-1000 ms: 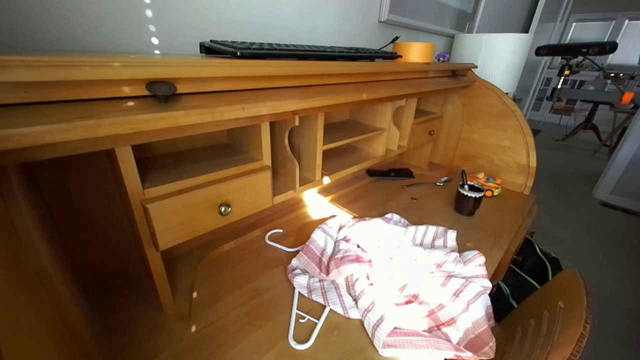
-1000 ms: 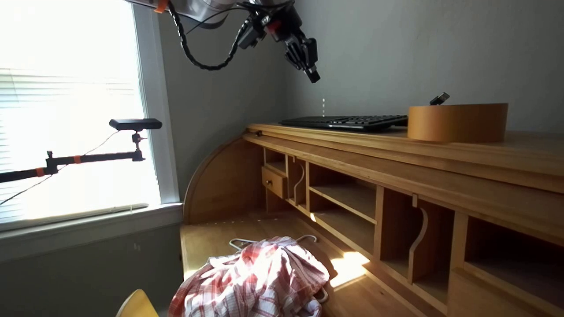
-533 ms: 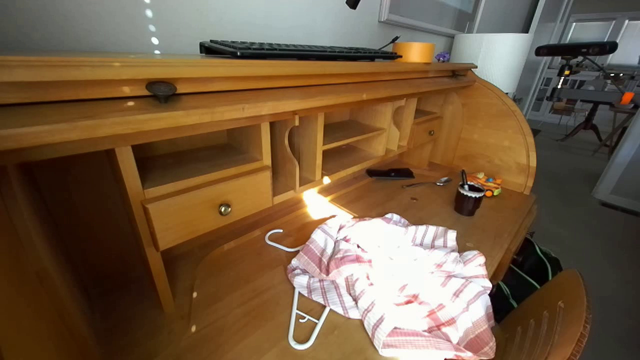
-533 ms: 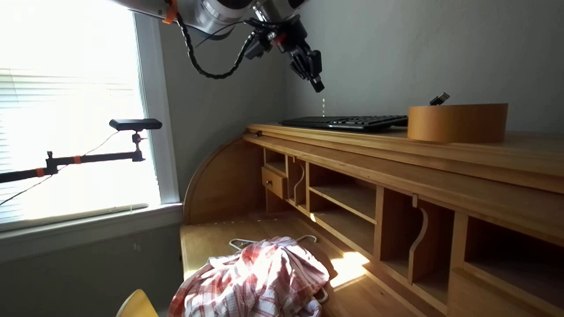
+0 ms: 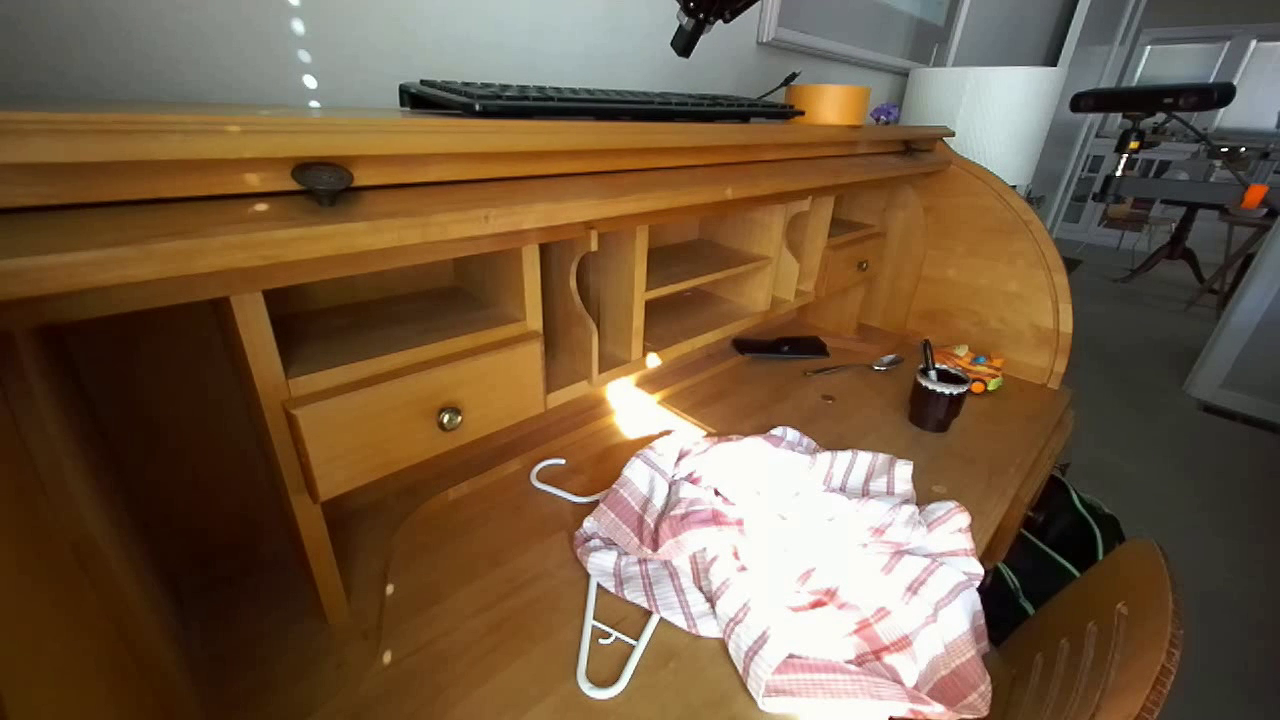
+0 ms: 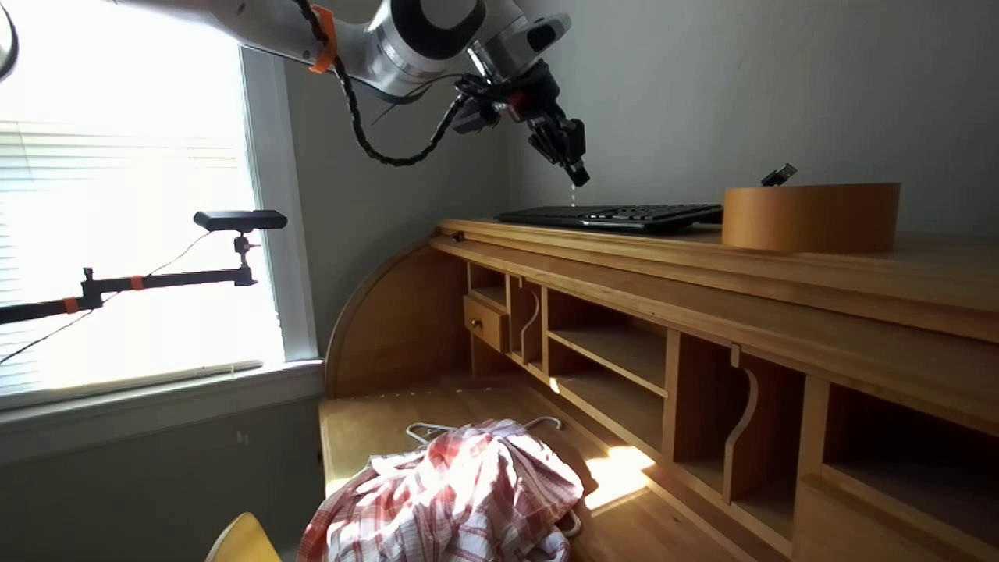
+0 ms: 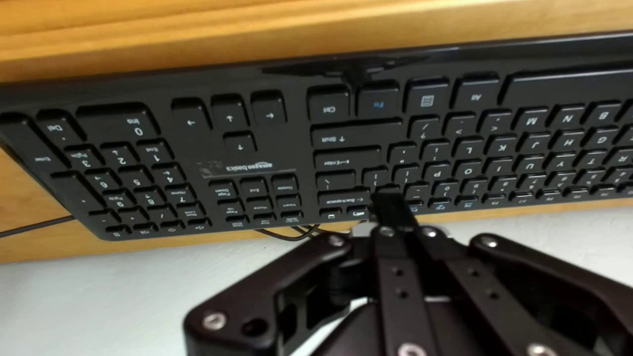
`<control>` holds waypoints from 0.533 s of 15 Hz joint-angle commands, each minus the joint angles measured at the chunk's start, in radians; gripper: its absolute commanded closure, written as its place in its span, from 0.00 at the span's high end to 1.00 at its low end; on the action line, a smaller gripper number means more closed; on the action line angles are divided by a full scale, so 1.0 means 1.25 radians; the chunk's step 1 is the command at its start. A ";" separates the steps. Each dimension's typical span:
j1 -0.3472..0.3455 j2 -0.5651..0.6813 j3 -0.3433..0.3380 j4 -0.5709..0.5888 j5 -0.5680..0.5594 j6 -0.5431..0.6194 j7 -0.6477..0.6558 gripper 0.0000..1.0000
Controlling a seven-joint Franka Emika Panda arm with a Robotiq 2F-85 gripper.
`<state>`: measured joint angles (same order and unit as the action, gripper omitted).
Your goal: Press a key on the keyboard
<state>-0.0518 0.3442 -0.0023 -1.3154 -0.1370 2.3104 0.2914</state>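
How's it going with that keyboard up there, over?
Hand shut, hovering, no contact. Keyboard lower down, lying atop desk. No obstruction seen between them.

Arm: extends from left in exterior view, high, bent downward at wrist. Gripper: tilted, tips down and toward right in same view. Fingers: tips together, per wrist view.

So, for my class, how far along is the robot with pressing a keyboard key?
Done: the gripper looks shut, its fingertips together in the wrist view. In hand: positioning; it hovers above the keyboard, a gap showing in both exterior views. Left: closing that gap and making the press; no contact shows yet.
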 commanded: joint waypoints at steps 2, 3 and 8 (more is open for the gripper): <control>0.002 0.017 -0.012 -0.014 -0.014 0.054 0.022 0.00; 0.003 0.019 -0.015 -0.016 -0.016 0.063 0.025 0.00; 0.003 0.031 -0.021 -0.029 -0.016 0.102 0.018 0.00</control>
<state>-0.0520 0.3813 -0.0183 -1.3202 -0.1379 2.3893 0.2952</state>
